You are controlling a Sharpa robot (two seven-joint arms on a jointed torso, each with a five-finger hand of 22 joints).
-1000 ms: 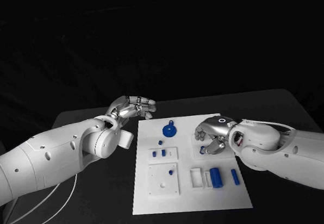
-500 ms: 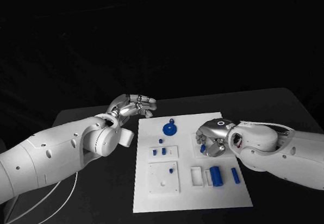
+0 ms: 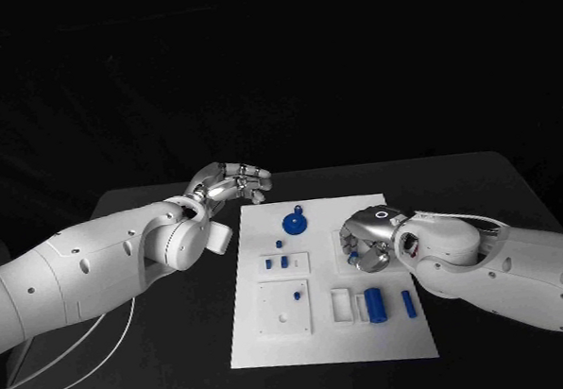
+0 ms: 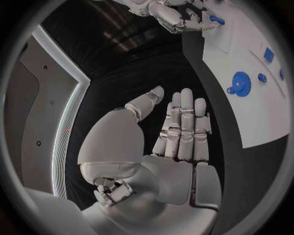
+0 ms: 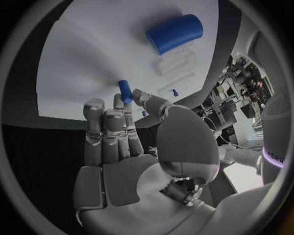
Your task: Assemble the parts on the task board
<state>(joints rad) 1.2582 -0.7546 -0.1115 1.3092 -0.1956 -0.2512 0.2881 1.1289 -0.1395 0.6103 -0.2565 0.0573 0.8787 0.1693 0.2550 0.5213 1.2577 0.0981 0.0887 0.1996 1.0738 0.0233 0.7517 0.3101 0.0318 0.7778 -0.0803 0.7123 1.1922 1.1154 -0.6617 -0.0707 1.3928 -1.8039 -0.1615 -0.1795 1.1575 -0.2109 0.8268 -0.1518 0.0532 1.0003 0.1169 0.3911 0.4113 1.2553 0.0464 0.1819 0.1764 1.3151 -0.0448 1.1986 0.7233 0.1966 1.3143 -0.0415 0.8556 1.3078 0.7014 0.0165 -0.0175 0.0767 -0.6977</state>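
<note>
Right robot hand [image 3: 369, 238]: we see its fingers pinching a small blue peg [image 5: 125, 91], mid-right of the head view over the task board [image 3: 279, 347]
Left robot hand [image 3: 230, 185]: fingers curled, empty, upper left
Handling: we judge the peg light, rigid, slick; grip its sides

My right hand [image 3: 369, 239] sits low over the right middle of the task board [image 3: 279, 347], blocking access to the parts beneath it. My left hand [image 3: 230, 185] hangs off the board's far left corner, over bare table [image 3: 177, 358]. Between them, the round blue part [image 3: 294, 222] stands proud near the far edge. The near half carries a large blue cylinder [image 3: 374, 304] and a slimmer blue peg [image 3: 408, 304] side by side; the near strip of the board is open.
</note>
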